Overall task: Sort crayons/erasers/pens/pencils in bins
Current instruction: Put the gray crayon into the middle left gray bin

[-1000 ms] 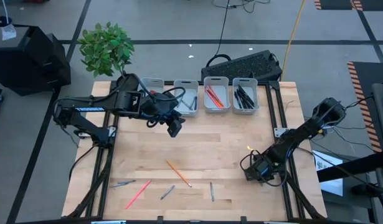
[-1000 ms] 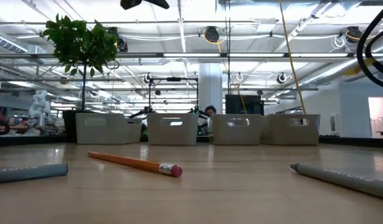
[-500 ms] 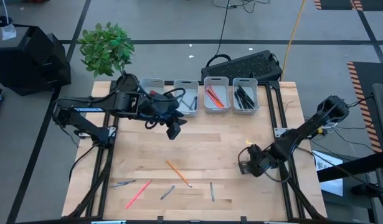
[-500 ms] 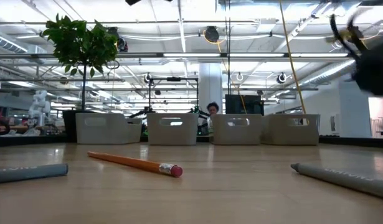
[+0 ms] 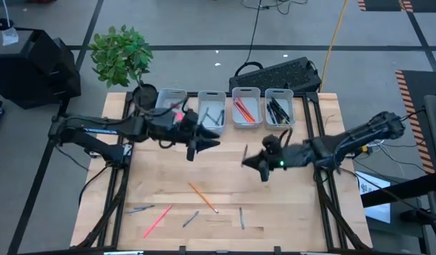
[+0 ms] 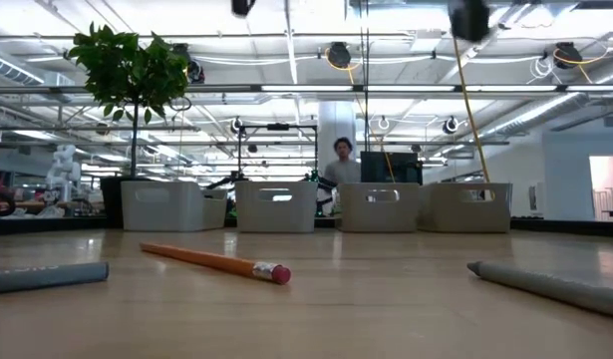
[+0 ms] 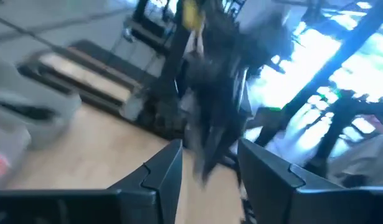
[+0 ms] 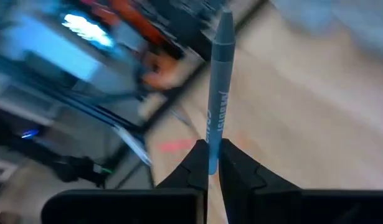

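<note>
Grey-blue and waxy, the long thin crayon stands pinched by its tip in my right gripper, just short of the four pale plastic bins. So thin a hold could slip. My left gripper hangs open nearby.

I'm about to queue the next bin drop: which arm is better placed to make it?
Right. The right gripper is shut on a grey-blue crayon and hangs over mid-table, close in front of the bins. The left gripper is open and empty, so it would need to pick something first.
</note>
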`<state>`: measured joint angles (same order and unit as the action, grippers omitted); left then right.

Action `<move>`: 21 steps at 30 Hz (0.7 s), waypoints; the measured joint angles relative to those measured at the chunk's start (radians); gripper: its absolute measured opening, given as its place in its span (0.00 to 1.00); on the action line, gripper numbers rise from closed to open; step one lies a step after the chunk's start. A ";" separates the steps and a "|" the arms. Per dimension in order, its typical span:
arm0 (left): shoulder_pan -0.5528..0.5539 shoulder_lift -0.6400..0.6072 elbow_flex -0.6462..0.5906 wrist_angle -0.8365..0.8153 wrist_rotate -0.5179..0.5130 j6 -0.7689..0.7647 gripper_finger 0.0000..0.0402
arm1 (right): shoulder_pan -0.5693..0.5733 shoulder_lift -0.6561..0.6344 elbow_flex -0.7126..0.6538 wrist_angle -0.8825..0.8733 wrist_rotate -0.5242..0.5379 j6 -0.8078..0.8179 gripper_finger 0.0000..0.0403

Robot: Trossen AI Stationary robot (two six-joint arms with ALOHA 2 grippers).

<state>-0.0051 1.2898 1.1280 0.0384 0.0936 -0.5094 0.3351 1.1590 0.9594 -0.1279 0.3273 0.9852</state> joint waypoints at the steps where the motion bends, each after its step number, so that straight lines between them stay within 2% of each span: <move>1: -0.001 -0.005 -0.035 0.052 0.006 -0.012 0.41 | -0.024 0.002 0.023 0.036 -0.027 -0.061 0.03; 3: -0.011 -0.008 -0.074 0.195 0.005 -0.024 0.45 | -0.060 0.004 0.058 0.066 -0.081 -0.167 0.03; 6: -0.027 0.008 -0.109 0.313 -0.012 -0.005 0.54 | -0.110 0.009 0.097 0.096 -0.156 -0.285 0.03; 10: -0.052 0.063 -0.083 0.395 0.003 0.068 0.63 | -0.157 0.008 0.115 0.122 -0.251 -0.353 0.03; 15: -0.053 0.159 -0.005 0.369 0.009 0.090 0.62 | -0.190 0.027 0.114 0.121 -0.323 -0.388 0.03; 21: -0.020 0.231 0.087 0.273 0.032 0.078 0.56 | -0.204 0.059 0.114 0.121 -0.332 -0.398 0.03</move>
<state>-0.0255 1.5205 1.2152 0.3111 0.1260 -0.4310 0.1307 1.2180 1.0737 -0.0071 -0.0044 0.5871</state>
